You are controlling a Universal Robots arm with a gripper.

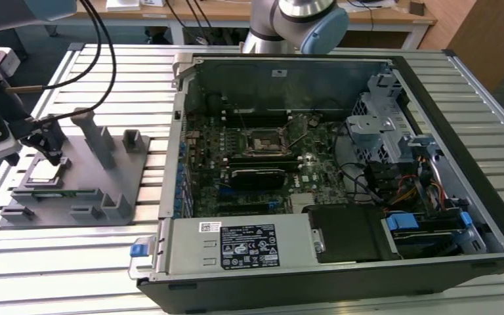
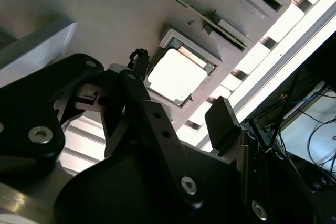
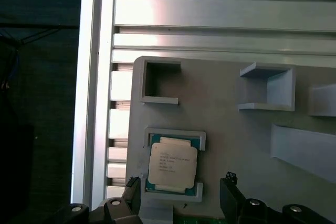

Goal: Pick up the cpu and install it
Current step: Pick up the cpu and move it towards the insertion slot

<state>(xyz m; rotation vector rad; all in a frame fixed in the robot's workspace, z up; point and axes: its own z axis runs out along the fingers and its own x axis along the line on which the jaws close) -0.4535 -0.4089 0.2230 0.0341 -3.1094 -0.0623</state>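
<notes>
The cpu is a flat silvery square lying in a shallow pocket of the grey fixture, on the exterior view's left. My gripper hangs just above it, open and holding nothing. In the first wrist view the cpu lies between the two black fingertips of the gripper. The second wrist view shows the bright cpu past the open gripper. The black socket sits on the motherboard inside the open computer case.
Upright posts and small pockets rise from the fixture close to the gripper. A green strip lies in the fixture beside the cpu. The slatted metal table carries everything. Cables hang over the exterior view's left.
</notes>
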